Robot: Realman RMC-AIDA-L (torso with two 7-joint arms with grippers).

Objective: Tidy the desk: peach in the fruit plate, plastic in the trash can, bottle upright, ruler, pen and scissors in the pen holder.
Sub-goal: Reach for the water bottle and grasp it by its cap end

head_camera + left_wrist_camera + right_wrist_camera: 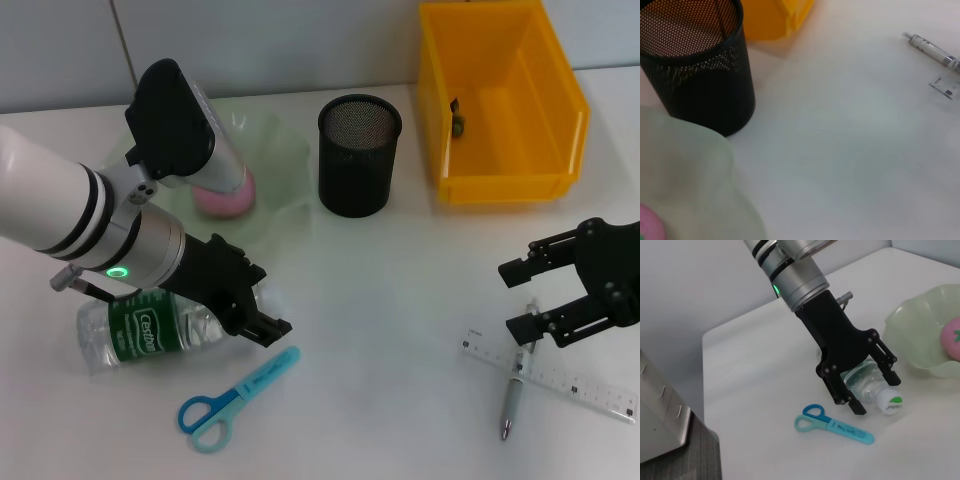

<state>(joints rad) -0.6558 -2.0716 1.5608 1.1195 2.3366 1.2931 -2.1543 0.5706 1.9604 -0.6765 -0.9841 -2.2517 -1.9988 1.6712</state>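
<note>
The yellow trash can (505, 110) stands far beyond the right gripper (530, 295), well apart from its jaws, with a small dark scrap inside. The pale green fruit plate (280, 160) sits just behind the left arm's wrist, with the pink peach (225, 198) already in it. The black mesh pen holder (359, 155) stands between plate and can, away from both sets of jaws.

The left gripper (875, 392) is lowered over the clear bottle (150, 330), which lies on its side. The right wrist view shows the jaws spread, one finger on each side of the bottle's neck just behind the white cap (890, 402), straddling it without pinching; the cap pokes out past the fingertips.

The right gripper hovers with its jaws open, directly over the upper end of the pen (514, 395). The clear ruler (560, 378) lies under the pen, crossing it just below those fingertips. The blue scissors (235, 398) lie closed on the table, just beside and in front of the left gripper's fingertips, touching nothing.
</note>
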